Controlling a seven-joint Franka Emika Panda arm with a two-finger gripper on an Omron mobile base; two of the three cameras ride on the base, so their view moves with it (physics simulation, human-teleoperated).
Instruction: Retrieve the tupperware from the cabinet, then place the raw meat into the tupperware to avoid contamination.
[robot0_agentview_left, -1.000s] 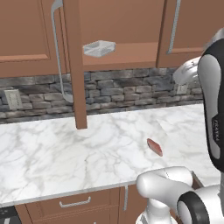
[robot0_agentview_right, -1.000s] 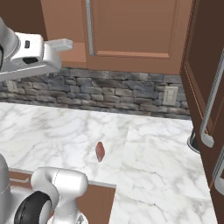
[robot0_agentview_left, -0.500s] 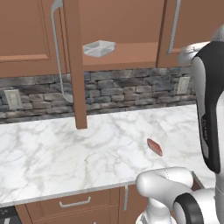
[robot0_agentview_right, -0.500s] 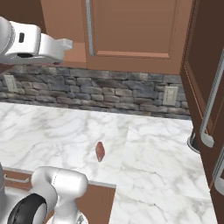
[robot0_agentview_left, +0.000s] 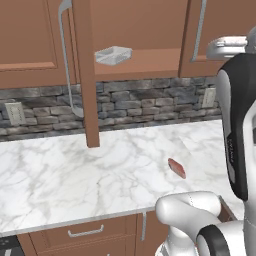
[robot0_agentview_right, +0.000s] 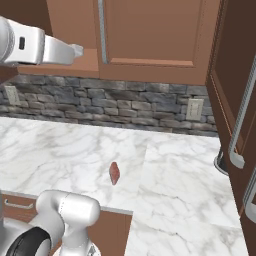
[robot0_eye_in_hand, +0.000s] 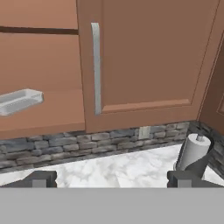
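My gripper (robot0_eye_in_hand: 111, 179) jaws spread wide, nothing between them, raised to cabinet height. Over last second I raised arm, hand now nearer open shelf. Raw meat (robot0_agentview_left: 176, 168) far below hand on marble counter (robot0_agentview_left: 60, 180), untouched. Tupperware (robot0_eye_in_hand: 18, 101) ahead and off to left of fingers, on bottom shelf of open cabinet (robot0_eye_in_hand: 39, 57). Judging reach for container under way, grasp not yet made.
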